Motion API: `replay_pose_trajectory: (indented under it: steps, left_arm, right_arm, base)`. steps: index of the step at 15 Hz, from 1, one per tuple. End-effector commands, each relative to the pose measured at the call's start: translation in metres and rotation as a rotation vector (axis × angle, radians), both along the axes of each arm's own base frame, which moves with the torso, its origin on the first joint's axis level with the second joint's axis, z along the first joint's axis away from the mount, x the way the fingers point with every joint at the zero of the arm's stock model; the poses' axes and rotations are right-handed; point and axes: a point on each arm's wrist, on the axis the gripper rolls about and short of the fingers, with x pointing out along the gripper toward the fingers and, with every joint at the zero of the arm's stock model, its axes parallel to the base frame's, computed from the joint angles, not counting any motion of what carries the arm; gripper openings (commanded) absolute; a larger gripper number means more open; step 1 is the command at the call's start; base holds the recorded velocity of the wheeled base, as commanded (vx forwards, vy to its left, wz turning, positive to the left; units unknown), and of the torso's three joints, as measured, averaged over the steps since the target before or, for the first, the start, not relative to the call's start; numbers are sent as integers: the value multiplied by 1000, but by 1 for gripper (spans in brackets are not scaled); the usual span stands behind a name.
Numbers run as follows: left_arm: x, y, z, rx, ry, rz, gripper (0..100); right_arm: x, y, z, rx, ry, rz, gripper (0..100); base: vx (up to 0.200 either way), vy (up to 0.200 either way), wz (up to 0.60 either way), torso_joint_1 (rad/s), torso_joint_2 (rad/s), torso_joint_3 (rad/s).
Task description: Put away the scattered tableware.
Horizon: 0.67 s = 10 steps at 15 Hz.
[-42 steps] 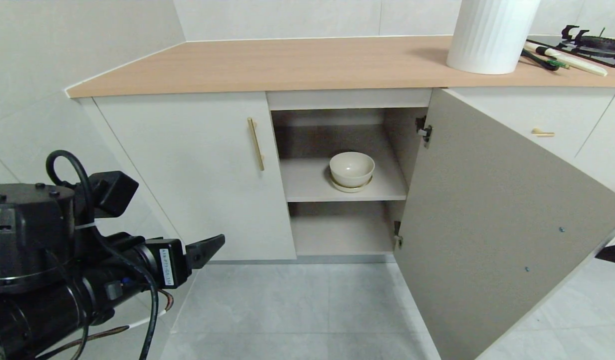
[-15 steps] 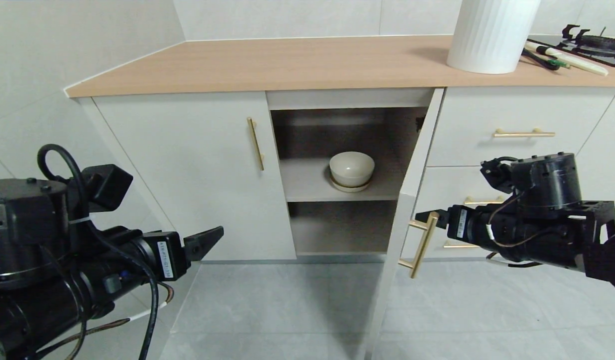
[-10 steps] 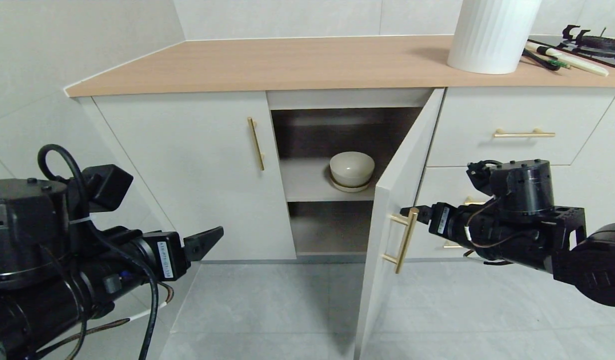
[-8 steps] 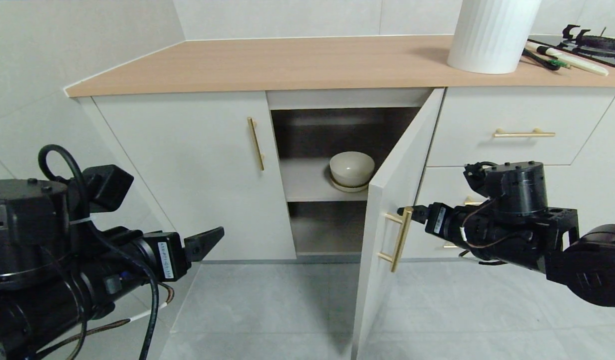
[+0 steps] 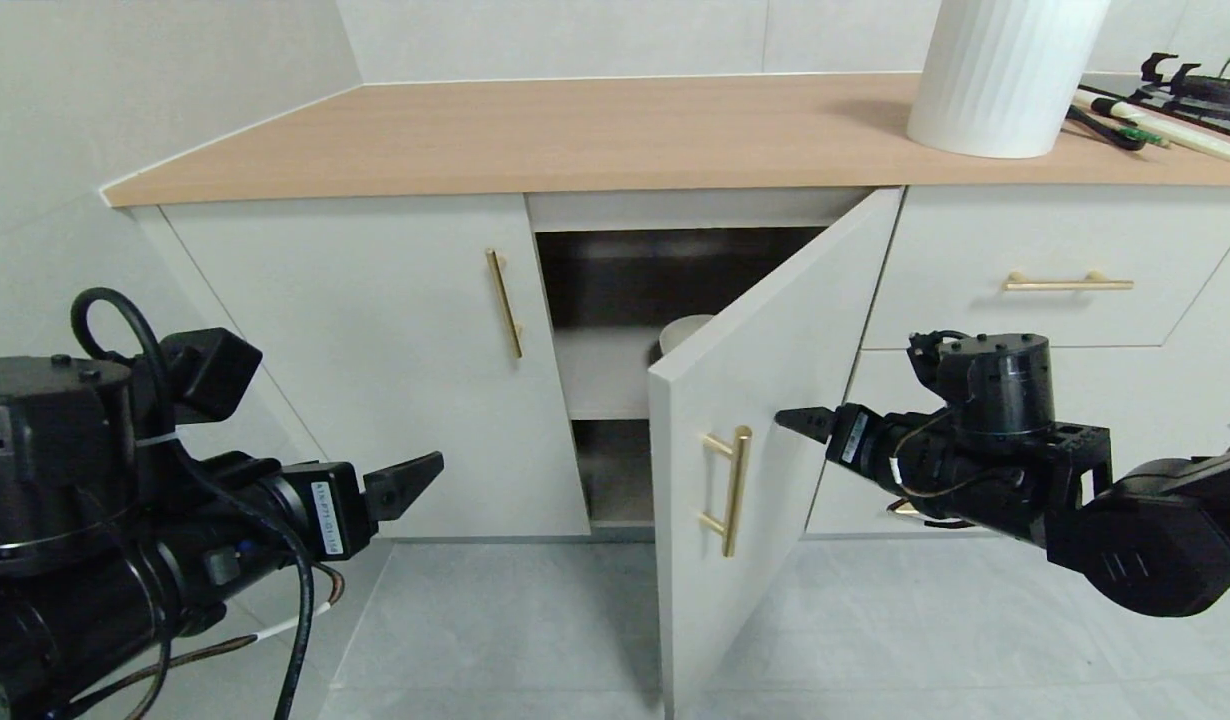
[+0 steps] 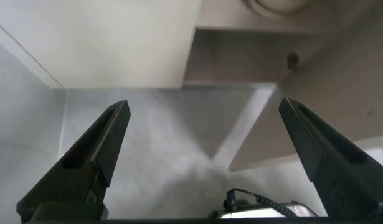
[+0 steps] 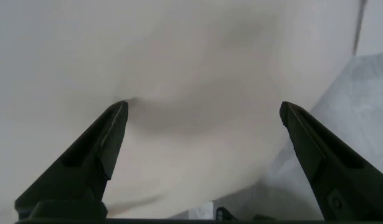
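Cupboard door (image 5: 765,380), part-way shut; right end effector (image 5: 793,420) at its outer face.
Right end effector: fingers spread wide, holding nothing, pointing straight at the door, just beside its upright gold handle (image 5: 732,490) on the hinge side; contact cannot be confirmed. Left end effector (image 5: 410,480): also spread wide and empty, well apart from the door, beyond its free edge, so the right arm is nearer. Bowl (image 5: 683,325): on the shelf (image 5: 600,370) behind the door, only its rim visible above the door's top edge. Judged step: pushing the door closed.
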Motion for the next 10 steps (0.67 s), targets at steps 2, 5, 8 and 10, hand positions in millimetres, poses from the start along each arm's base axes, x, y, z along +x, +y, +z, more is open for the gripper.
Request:
replay_pose_trajectory:
  steps: [2,5,8,10]
  left_arm:
    - [0,1,0,-1,-2,3,100]
    - [1,0,-1,1,3,3,100]
    - [1,0,-1,1,3,3,100]
    - [0,1,0,1,3,3,100]
  right_arm:
    - [2,2,-5,0,7,0,100]
    - [5,3,-5,19,0,-5,100]
    - [13,6,-1,67,-8,-49,100]
    - [16,8,-4,62,-5,-71,100]
  base:
    - [0,0,0,0,0,0]
    - [0,0,0,0,0,0]
    - [0,0,0,0,0,0]
    - [0,0,0,0,0,0]
